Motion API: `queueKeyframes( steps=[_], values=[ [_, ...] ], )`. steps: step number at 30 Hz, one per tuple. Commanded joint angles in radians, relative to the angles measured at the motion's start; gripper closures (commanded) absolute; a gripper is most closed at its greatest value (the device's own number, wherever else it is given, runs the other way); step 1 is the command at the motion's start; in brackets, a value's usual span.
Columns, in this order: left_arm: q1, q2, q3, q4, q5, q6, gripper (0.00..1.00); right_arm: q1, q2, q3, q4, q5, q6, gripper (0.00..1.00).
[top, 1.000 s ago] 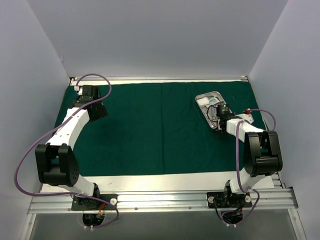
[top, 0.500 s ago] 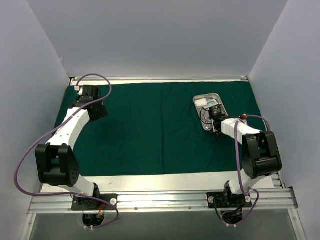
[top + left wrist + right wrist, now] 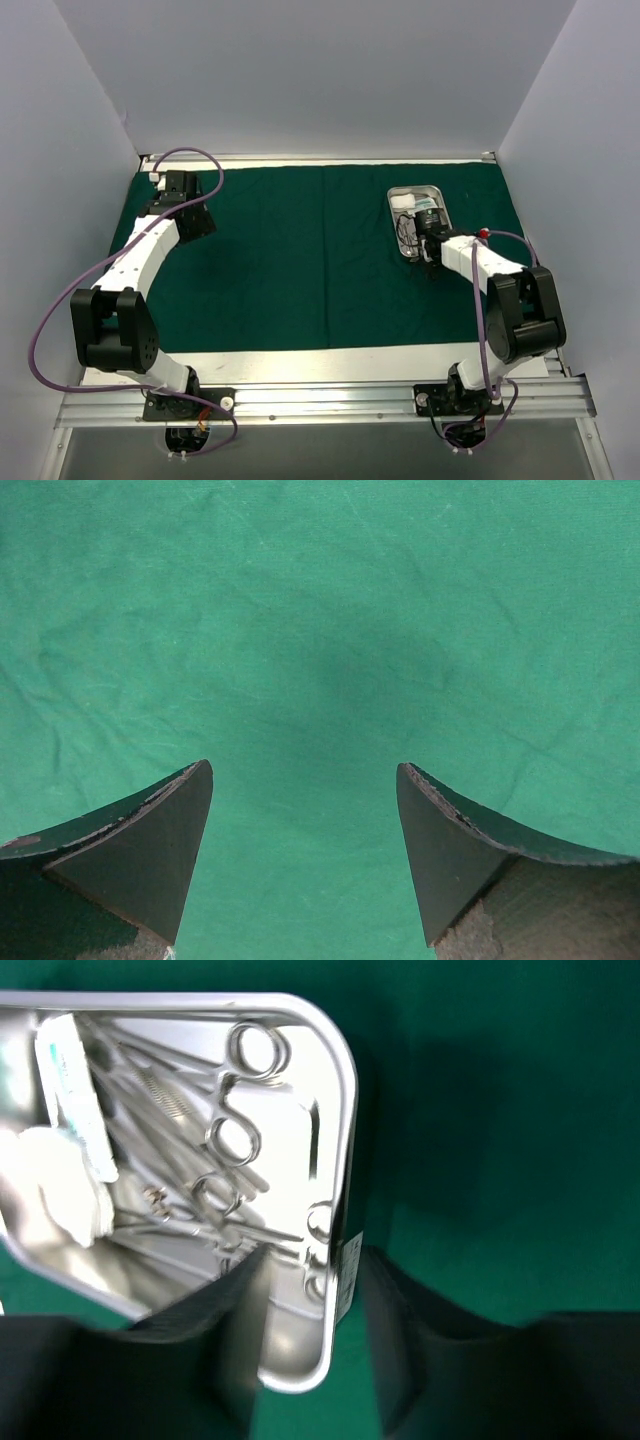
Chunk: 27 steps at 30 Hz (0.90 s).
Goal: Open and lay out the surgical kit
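The dark green drape (image 3: 300,260) lies spread flat over the table. The shiny steel tray (image 3: 430,189) sits on it at the back right. In the right wrist view the tray (image 3: 340,1080) holds silver scissor-like instruments (image 3: 235,1135), a white gauze wad (image 3: 60,1190) and a white-green packet (image 3: 70,1080). My right gripper (image 3: 428,250) straddles the tray's near corner (image 3: 312,1260), one finger inside and one outside the wall, not gripping it. My left gripper (image 3: 192,222) is open and empty low over bare drape (image 3: 305,780) at the back left.
Grey walls close in the back and both sides. A metal rail (image 3: 320,400) carrying the arm bases runs along the near edge. A bare white strip of table (image 3: 320,362) shows in front of the drape.
My right gripper has moved left and turned, and the tray has turned with it from a diagonal to a more upright lie. The left arm has not moved.
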<state>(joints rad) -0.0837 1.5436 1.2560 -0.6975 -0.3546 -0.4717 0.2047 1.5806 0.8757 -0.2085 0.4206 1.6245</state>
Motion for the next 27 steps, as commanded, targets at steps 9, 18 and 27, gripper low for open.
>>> queueKeyframes(
  steps=[9,18,27],
  values=[
    [-0.004,-0.023,0.000,0.038,0.006,-0.005,0.16,0.002,-0.171,0.123,-0.115,0.041,-0.274,0.45],
    [-0.001,-0.043,0.002,0.052,0.032,0.018,0.07,-0.085,-0.021,0.345,0.046,-0.199,-1.000,0.46],
    [-0.008,-0.149,-0.038,0.079,0.048,0.053,0.06,-0.185,0.237,0.561,0.103,-0.509,-1.291,0.49]
  ],
)
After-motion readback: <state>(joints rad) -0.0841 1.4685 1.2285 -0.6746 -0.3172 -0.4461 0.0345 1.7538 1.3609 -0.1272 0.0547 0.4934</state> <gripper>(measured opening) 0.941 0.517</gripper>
